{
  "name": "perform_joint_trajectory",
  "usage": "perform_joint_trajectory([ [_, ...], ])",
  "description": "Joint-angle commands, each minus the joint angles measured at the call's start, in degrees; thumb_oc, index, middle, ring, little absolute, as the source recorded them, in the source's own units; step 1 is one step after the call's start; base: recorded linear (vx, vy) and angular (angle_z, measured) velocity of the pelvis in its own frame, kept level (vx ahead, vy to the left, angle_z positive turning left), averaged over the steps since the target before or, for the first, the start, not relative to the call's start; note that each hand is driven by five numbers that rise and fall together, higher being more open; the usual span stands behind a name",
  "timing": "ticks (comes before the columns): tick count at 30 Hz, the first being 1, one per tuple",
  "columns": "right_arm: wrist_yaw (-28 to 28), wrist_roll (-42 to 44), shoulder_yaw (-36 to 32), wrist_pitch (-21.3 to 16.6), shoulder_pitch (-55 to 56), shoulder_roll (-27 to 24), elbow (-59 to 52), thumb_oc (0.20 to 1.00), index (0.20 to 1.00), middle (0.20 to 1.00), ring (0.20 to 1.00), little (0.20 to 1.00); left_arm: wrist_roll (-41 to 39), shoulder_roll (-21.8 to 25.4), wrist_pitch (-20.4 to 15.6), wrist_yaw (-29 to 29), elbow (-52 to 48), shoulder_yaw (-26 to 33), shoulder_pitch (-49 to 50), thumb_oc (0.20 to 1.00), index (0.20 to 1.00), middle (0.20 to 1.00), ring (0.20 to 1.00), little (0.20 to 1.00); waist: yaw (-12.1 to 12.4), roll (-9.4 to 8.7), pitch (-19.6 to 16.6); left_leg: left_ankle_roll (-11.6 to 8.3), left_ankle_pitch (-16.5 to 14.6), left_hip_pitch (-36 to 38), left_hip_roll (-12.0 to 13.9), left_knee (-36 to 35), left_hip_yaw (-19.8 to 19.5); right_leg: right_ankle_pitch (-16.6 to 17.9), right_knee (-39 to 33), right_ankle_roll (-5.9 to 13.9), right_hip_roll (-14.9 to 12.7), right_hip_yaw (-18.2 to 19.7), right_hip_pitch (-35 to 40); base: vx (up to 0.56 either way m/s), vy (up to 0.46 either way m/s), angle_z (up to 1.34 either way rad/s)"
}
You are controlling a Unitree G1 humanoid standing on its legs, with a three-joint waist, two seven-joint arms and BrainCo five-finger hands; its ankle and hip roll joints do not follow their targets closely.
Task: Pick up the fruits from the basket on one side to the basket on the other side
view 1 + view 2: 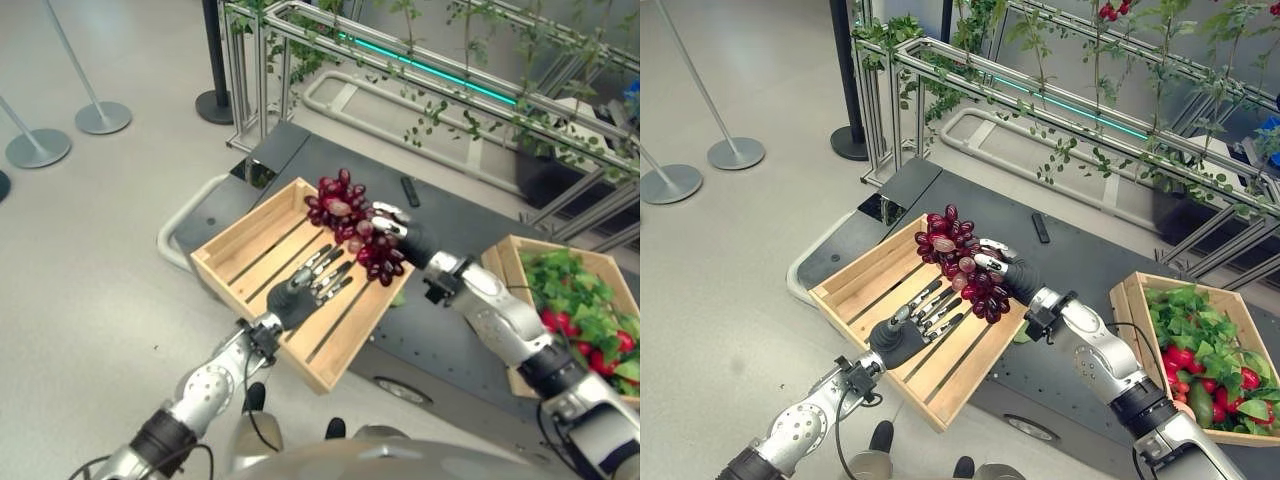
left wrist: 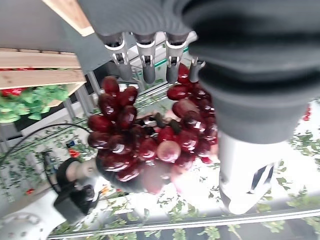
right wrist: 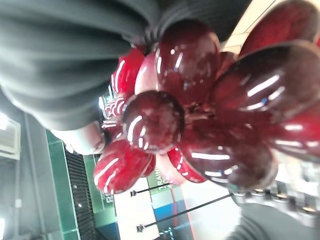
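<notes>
Dark-red grape bunch is clamped in the right hand mid-frame above the empty wooden crate, left hand flat and spread underneath, so I'd guess next is just lowering and letting go.

Bright, even overhead light; soft shadows lie on the floor. Glare streaks the blurred grapes in both wrist views.
</notes>
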Motion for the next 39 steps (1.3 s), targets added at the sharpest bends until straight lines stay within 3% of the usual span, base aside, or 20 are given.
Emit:
perform_joint_trajectory([
  [1,1.4,-1.3,-3.4,-4.5,-1.7,-2.6,-9.0,0.200,0.200,0.200,0.200,0.200,1.4,-0.7,-2.2,-0.5,-0.3,1.2,-2.0,1.000,1.000,1.000,1.000,1.000,-1.1,-0.76,-1.0,1.27,-6.1,2.0,-0.4,3.6,1.9,-0.1,4.4,5.04,-1.1,-0.8,-1.0,0.00,0.000,0.00],
  [10,2.4,-2.6,-2.7,-4.0,-0.8,-2.8,-10.5,0.200,0.200,0.200,0.200,0.200,2.5,-1.6,-2.8,-0.3,0.1,2.0,-2.3,1.000,1.000,1.000,1.000,1.000,-1.2,-0.71,-0.7,1.27,-5.7,1.8,-0.4,3.2,1.4,-0.1,4.7,4.92,-1.1,-1.1,-1.4,0.00,0.000,0.00],
  [25,1.2,-12.8,-0.8,-5.2,-5.9,-6.1,-13.5,0.200,0.200,0.200,0.200,0.200,3.9,-2.1,-2.9,-0.6,-0.1,2.8,-2.4,1.000,1.000,1.000,1.000,1.000,-0.8,-0.90,0.1,1.43,-6.0,1.4,-0.5,3.7,1.0,0.2,5.1,5.14,-1.3,-1.3,-1.9,0.00,-0.003,0.03],
  [32,-4.0,-35.5,-8.4,-8.5,-6.3,-9.1,-18.0,0.200,0.200,0.200,0.200,0.200,4.2,-3.9,-2.5,-0.1,0.0,7.5,0.0,1.000,1.000,1.000,1.000,1.000,-0.9,-0.88,0.0,2.02,-6.6,1.6,-0.6,3.8,1.5,0.2,5.4,5.33,-1.4,-0.7,-2.2,0.00,0.000,0.00],
  [33,-4.0,-35.6,-8.4,-8.5,-6.2,-9.1,-18.0,0.200,0.200,0.200,0.200,0.200,4.2,-3.9,-2.5,-0.1,0.0,7.5,0.0,1.000,1.000,1.000,1.000,1.000,-0.9,-0.88,0.0,2.03,-6.7,1.7,-0.6,3.8,1.5,0.2,5.4,5.33,-1.4,-0.6,-2.3,0.00,0.000,0.00],
  [35,-5.7,-46.0,-9.8,-9.7,-7.2,-10.0,-20.1,0.200,0.200,0.200,0.200,0.200,4.2,-4.7,-2.4,-0.1,-0.3,8.8,0.8,1.000,1.000,1.000,1.000,1.000,-0.9,-0.98,-0.2,2.27,-6.9,1.6,-0.6,4.0,1.7,0.1,5.5,5.36,-1.4,-0.3,-2.3,0.01,0.004,-0.02],
  [39,-7.0,-55.5,-10.7,-11.6,-7.3,-10.4,-23.0,0.200,0.200,0.200,0.200,0.200,4.2,-5.4,-2.9,0.3,-0.6,9.9,1.0,1.000,1.000,1.000,1.000,1.000,-1.0,-0.99,-0.3,2.53,-7.2,1.6,-0.6,4.2,1.8,-0.1,5.8,5.28,-1.3,0.2,-2.6,0.00,0.009,-0.05],
])
